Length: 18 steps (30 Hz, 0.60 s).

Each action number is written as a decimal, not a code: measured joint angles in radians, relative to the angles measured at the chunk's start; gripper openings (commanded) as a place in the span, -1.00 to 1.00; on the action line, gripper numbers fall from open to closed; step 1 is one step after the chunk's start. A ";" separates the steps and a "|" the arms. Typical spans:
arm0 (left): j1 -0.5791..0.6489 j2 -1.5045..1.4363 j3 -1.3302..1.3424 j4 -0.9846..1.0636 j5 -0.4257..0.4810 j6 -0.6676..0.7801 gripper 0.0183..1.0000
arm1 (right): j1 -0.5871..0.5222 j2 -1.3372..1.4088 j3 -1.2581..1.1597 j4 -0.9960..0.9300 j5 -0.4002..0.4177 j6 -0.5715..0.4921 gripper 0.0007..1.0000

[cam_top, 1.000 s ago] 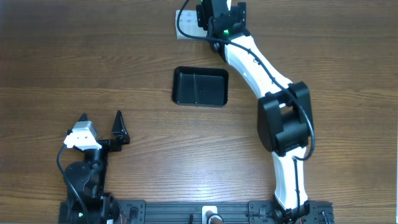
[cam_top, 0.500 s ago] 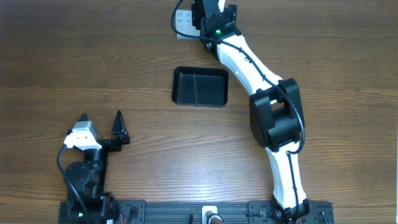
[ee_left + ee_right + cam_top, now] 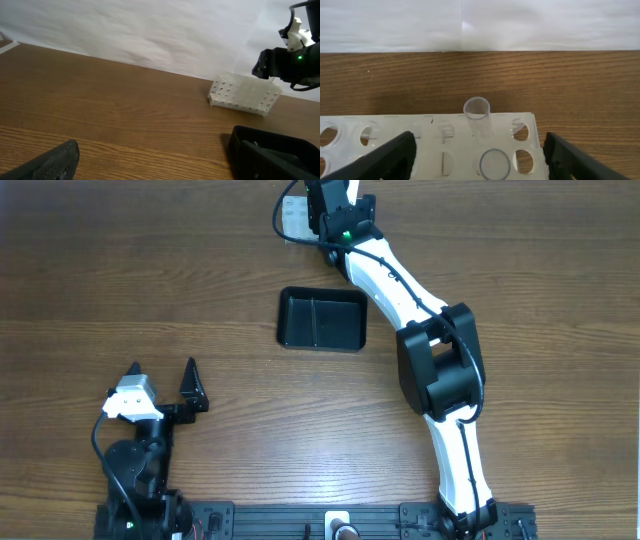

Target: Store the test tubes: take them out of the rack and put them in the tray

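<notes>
The white test tube rack [image 3: 293,220] stands at the table's far edge, also in the left wrist view as the rack [image 3: 244,93]. My right gripper [image 3: 320,202] hovers over its right end. In its wrist view the rack [image 3: 380,137] lies just below the open right gripper [image 3: 477,160], whose fingers straddle it. One clear test tube [image 3: 477,114] stands upright in a hole between them, and a second tube's rim [image 3: 494,162] sits nearer. The black tray [image 3: 322,319] lies mid-table. My left gripper [image 3: 162,375] rests open at the near left, holding nothing.
A white wall runs behind the rack. Bare wooden table [image 3: 520,270] spreads left and right of the tray. The right arm's dark elbow [image 3: 440,370] hangs to the tray's right. The right gripper [image 3: 287,60] appears beside the rack from the left wrist.
The right arm has swung slightly left and down, bringing its gripper over the rack's right end. The left arm has stayed still.
</notes>
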 measured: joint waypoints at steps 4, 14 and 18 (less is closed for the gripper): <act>0.000 0.000 0.000 0.000 0.000 0.000 1.00 | 0.000 0.005 0.000 0.000 0.005 0.002 0.55; 0.000 0.000 0.000 0.000 0.000 0.000 0.99 | 0.000 0.024 0.000 0.000 0.005 0.000 0.39; 0.000 0.000 0.000 0.000 0.000 0.000 1.00 | 0.000 0.025 0.000 0.000 0.005 0.002 0.16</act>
